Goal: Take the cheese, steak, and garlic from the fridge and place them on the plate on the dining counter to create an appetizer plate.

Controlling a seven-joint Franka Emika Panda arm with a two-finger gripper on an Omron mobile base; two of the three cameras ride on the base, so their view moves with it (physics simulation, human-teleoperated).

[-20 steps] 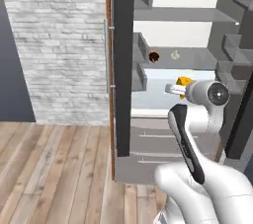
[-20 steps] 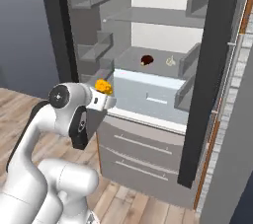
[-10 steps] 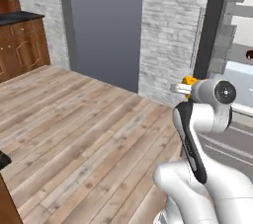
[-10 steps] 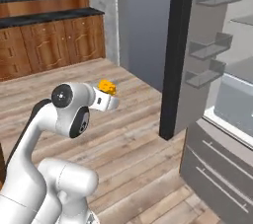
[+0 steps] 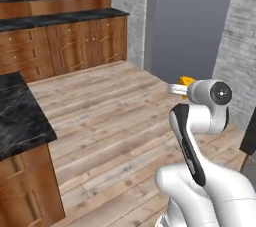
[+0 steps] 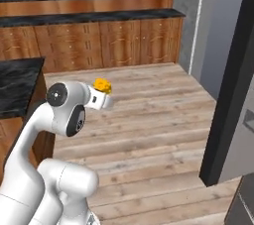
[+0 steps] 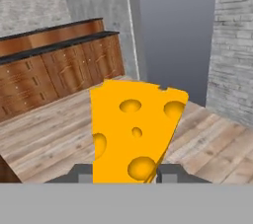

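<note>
Above the wood floor (image 5: pixel 100 121), the fingers (image 7: pixel 170 172) clamp the cheese (image 7: pixel 133 131), their tips mostly hidden behind it.

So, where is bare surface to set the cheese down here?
The black marble top at the left of both base views shows bare as far as it is visible, bordered by wood-panel front below and plank floor. The back-wall cabinet tops also look bare. The pincer holds the cheese.

Cheese (image 7: pixel 134 131) clamped in gripper (image 7: pixel 126 172), wooden cabinets (image 7: pixel 59 67) beyond
</note>
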